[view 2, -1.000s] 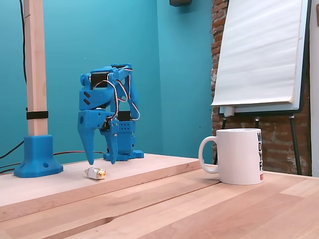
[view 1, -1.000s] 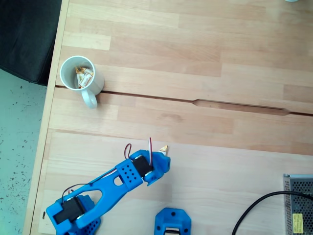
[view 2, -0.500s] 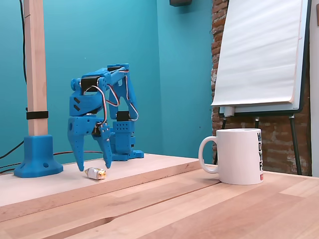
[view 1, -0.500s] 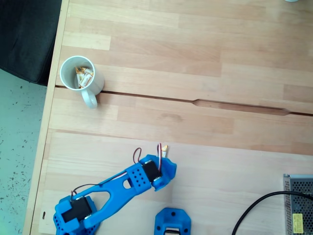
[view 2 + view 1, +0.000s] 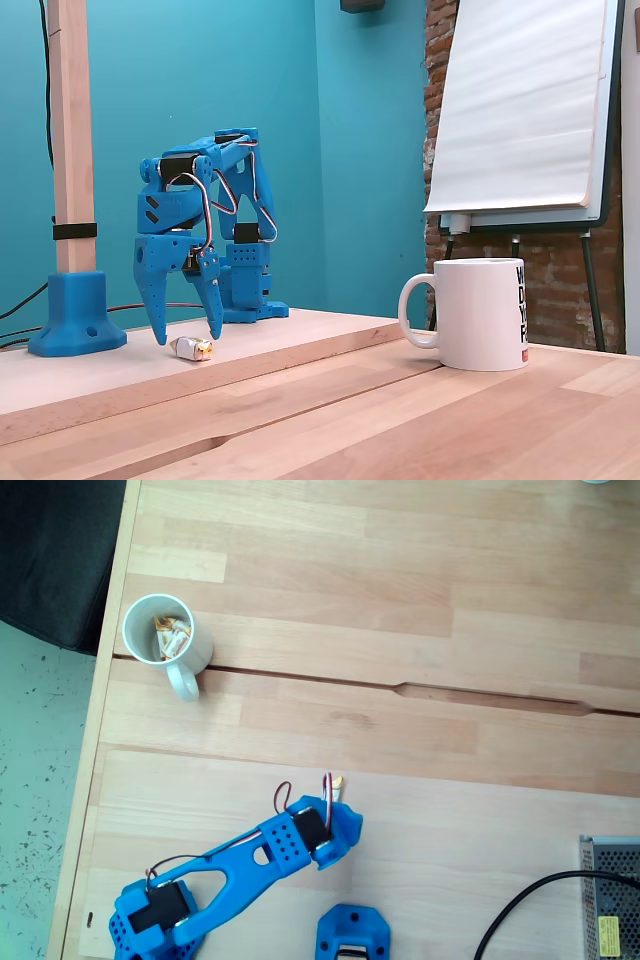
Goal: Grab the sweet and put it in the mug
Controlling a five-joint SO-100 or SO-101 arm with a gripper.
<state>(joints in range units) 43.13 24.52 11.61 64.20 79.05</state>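
The claw (image 5: 187,338) is standing with its two blue fingers spread apart, tips pointing down at the table (image 5: 330,410), and it is straddling the sweet (image 5: 191,347) in the side fixed view: one tip is sitting at about 9 o'clock of the candy, the other at about 1 o'clock, both just above the wood. Whether either tip is touching the wrapper I cannot tell. In the top-down fixed view the claw (image 5: 338,798) is mostly hiding under the arm's blue body, and just an orange-gold end of the sweet (image 5: 339,781) is peeking out at 12 o'clock of it. The sweet is lying flat on the wood, not lifted. The mug (image 5: 160,630) is standing upright well away, toward 10 o'clock from the claw in the top-down view, with its handle pointing to 5 o'clock; a few similar wrapped sweets (image 5: 172,635) are already lying inside it. I judge the task to be at the grasp stage: the approach is looking done, while closing on the sweet, lifting, carrying and dropping it into the mug are all left. The mug (image 5: 480,313) is carrying a vertical strip of dark lettering with a red patch below on its 3 o'clock edge, too cut off to read.
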